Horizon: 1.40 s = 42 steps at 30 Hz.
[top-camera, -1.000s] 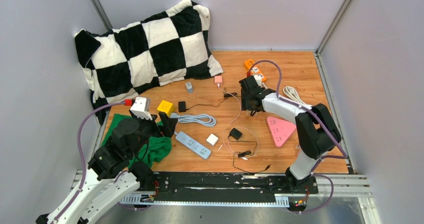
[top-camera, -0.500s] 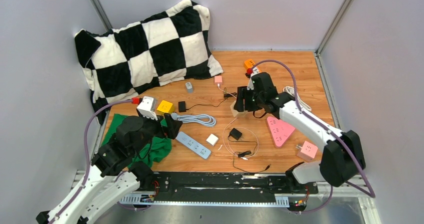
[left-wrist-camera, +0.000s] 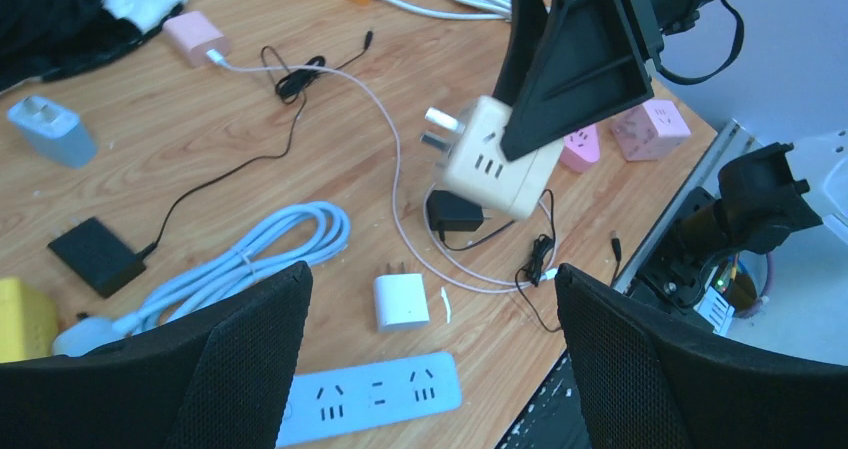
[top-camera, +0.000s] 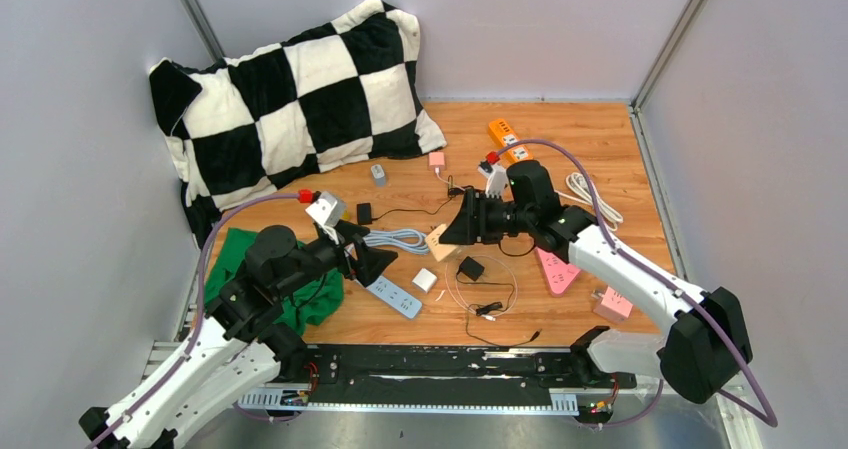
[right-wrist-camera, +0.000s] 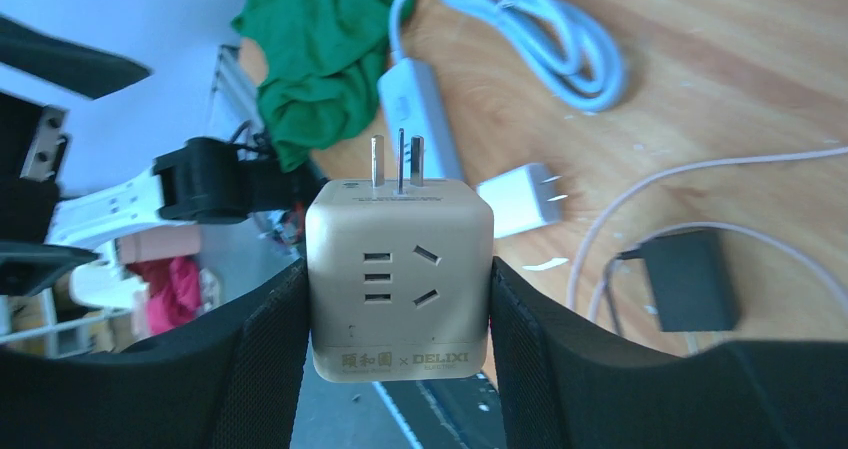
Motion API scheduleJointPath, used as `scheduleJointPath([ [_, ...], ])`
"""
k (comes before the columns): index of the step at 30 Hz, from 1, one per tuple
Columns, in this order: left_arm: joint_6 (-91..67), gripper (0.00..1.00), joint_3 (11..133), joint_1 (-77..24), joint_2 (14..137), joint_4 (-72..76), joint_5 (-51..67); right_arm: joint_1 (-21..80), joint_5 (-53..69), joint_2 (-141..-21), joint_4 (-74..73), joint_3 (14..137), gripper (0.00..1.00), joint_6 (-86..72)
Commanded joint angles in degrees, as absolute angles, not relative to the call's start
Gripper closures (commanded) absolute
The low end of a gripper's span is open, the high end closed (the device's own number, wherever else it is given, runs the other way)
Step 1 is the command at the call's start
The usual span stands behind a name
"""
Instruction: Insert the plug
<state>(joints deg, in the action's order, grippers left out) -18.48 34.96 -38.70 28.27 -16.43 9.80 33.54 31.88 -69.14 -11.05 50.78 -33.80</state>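
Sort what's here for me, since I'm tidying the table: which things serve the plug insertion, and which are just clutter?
In use: beige cube adapter in the right gripper; blue-white power strip, probably.
Lying about: checkered pillow, green cloth, pink triangular socket, orange power strip, white charger.

Wood worktop [top-camera: 610, 144]: chequered pillow [top-camera: 300, 79] at 10–11 o'clock, green cloth [top-camera: 318, 304] at 8. Lt-blue power strip [top-camera: 398, 298], white charger [top-camera: 425, 280], blk adapter [top-camera: 470, 268] w/ thin leads near 6. Coiled blue cable [top-camera: 398, 239] abt centre. Orange strip [top-camera: 503, 132] at 1, white cord [top-camera: 585, 187] at 3, pink triangular strip [top-camera: 553, 269] & pink cube [top-camera: 612, 303] at 4–5.
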Motion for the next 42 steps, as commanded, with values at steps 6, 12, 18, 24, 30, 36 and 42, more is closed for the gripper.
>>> scheduleJointPath([
  [6, -14.9, 0.07, 34.7, -38.4, 37.5, -3.4, 21.8, 37.9, 40.7, -68.2, -2.6, 49.6, 0.7, -46.7],
  [12, -13.0, 0.06, 35.6, -39.5, 41.7, -3.0, 21.9, 38.1, 37.8, -66.1, 5.2, 45.9, 0.71, -52.8],
  [18, -9.7, 0.04, 37.0, -42.5, 43.9, -2.2, 20.8, 38.1, 38.6, -67.5, 8.0, 45.7, 0.7, -55.6],
  [24, -7.4, 0.04, 38.3, -44.7, 46.7, -3.4, 18.1, 38.7, 39.1, -67.8, 8.4, 45.3, 0.7, -55.9],
  [30, -4.0, 0.08, 39.0, -49.5, 48.1, -3.7, 13.9, 39.5, 39.1, -67.2, 9.8, 44.1, 0.7, -57.1],
  [36, -3.6, 0.3, 39.0, -50.3, 47.3, -2.9, 12.8, 39.6, 39.1, -66.3, 9.8, 43.8, 0.7, -56.9],
  [42, -6.2, 0.59, 37.9, -50.3, 46.1, -1.7, 12.8, 39.7, 37.7, -65.3, 8.2, 43.3, 0.7, -55.0],
])
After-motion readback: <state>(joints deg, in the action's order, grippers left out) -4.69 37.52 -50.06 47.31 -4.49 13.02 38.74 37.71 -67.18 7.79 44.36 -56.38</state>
